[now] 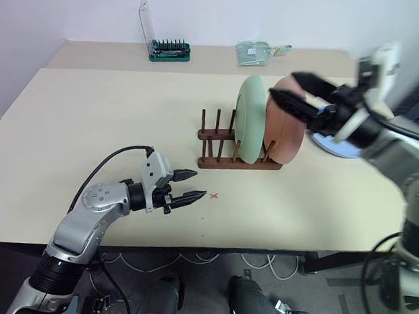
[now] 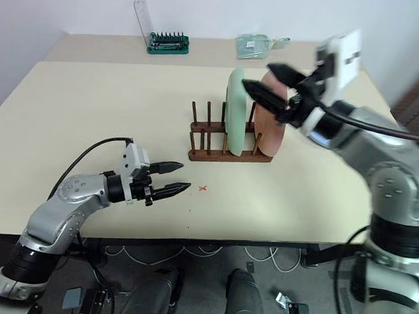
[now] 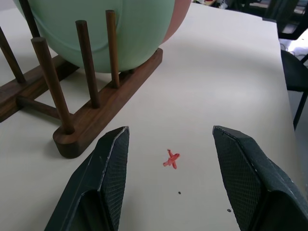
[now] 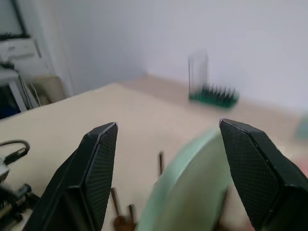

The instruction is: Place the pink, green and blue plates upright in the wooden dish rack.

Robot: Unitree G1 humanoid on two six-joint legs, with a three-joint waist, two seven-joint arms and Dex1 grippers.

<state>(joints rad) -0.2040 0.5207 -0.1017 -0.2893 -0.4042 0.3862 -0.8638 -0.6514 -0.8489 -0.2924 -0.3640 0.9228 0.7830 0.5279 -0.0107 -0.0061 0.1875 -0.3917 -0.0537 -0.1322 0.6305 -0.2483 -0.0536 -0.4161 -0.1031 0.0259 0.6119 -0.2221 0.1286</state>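
The wooden dish rack (image 1: 228, 150) stands at the middle of the table. The green plate (image 1: 251, 120) and the pink plate (image 1: 286, 130) stand upright in its right-hand slots, side by side. The blue plate (image 1: 330, 145) lies flat on the table to the right of the rack, mostly hidden behind my right arm. My right gripper (image 1: 283, 85) hovers open just above the top of the pink plate, empty. The right wrist view looks out over the green plate's rim (image 4: 187, 187). My left gripper (image 1: 199, 185) rests open and empty low over the table, in front of the rack's left end (image 3: 91, 130).
A red cross mark (image 1: 214, 195) lies on the table just beyond my left fingertips. At the back, on a second table, stand a green tray of tool bits (image 1: 169, 51) with a raised clear lid and a clear packet (image 1: 256, 52). The rack's left slots are free.
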